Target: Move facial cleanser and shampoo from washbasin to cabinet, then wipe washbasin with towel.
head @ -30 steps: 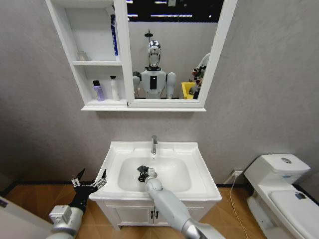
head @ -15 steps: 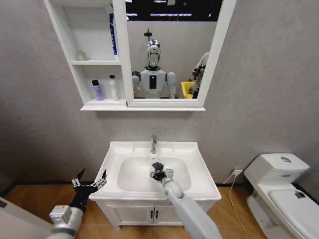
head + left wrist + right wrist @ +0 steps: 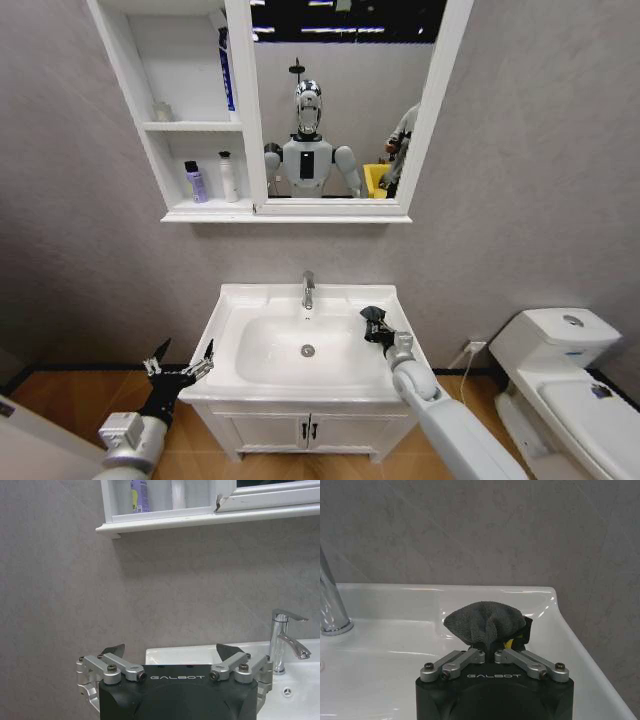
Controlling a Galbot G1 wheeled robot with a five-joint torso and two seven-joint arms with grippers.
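With both bottles standing on the lower shelf of the cabinet [image 3: 195, 130], a purple one [image 3: 197, 182] beside a white one [image 3: 230, 177], we judge the transfer stage complete and only the wiping stage outstanding. We have the right gripper [image 3: 376, 327] clamped on the towel [image 3: 485, 622], holding it at the right rim of the washbasin [image 3: 225, 340], beside the bowl and well to the right of the chrome tap [image 3: 308, 290]. We keep the left gripper [image 3: 180, 368] parked off the basin's left edge, fingers spread wide and empty.
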